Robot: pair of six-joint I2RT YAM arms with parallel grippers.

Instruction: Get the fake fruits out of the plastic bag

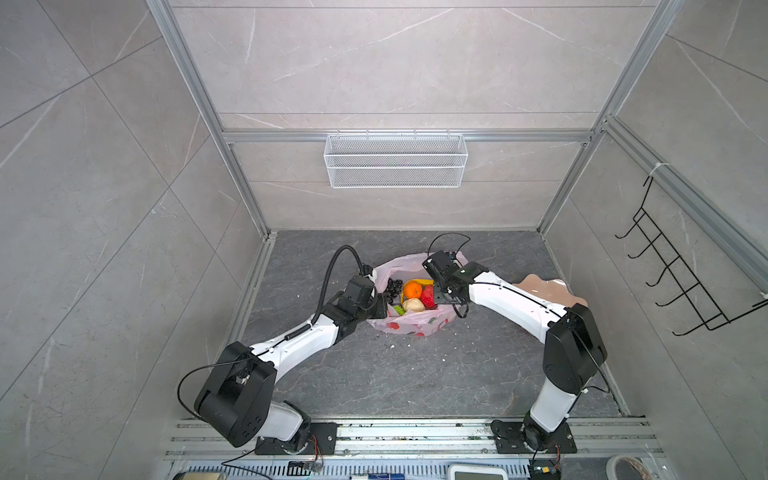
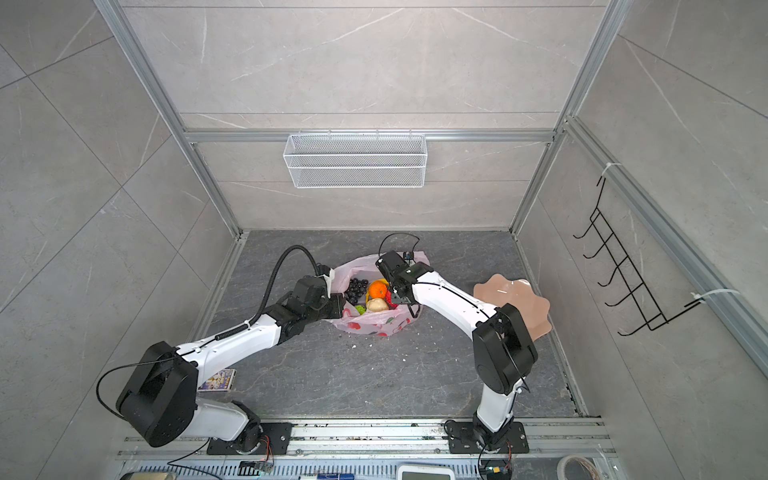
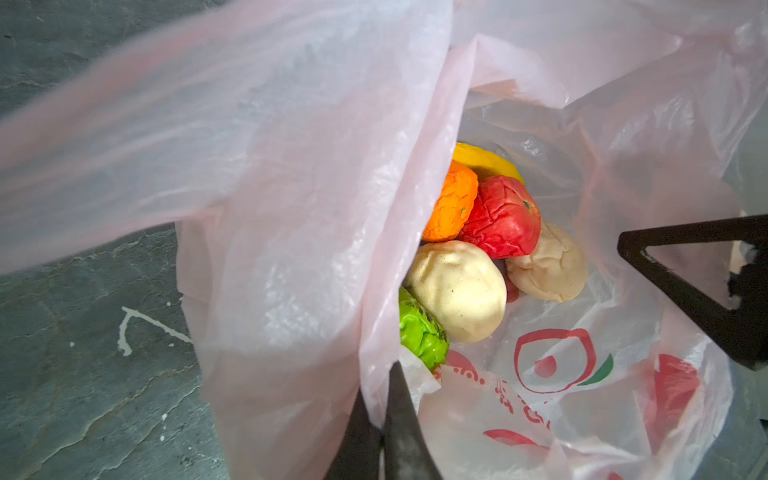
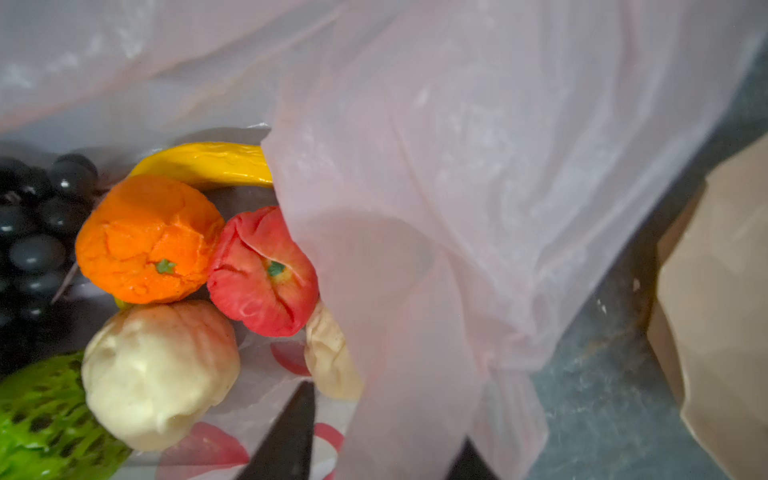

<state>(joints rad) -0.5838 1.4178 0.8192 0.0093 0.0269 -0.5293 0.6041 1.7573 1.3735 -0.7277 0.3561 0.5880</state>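
Pink plastic bag (image 3: 291, 249) film up close: left gripper (image 3: 380, 386) pinched shut on one rim, right gripper (image 4: 386, 411) fingers apart astride the opposite rim, fake fruits (image 4: 149, 241) heaped inside; unclamped film may slip, closing the mouth over them
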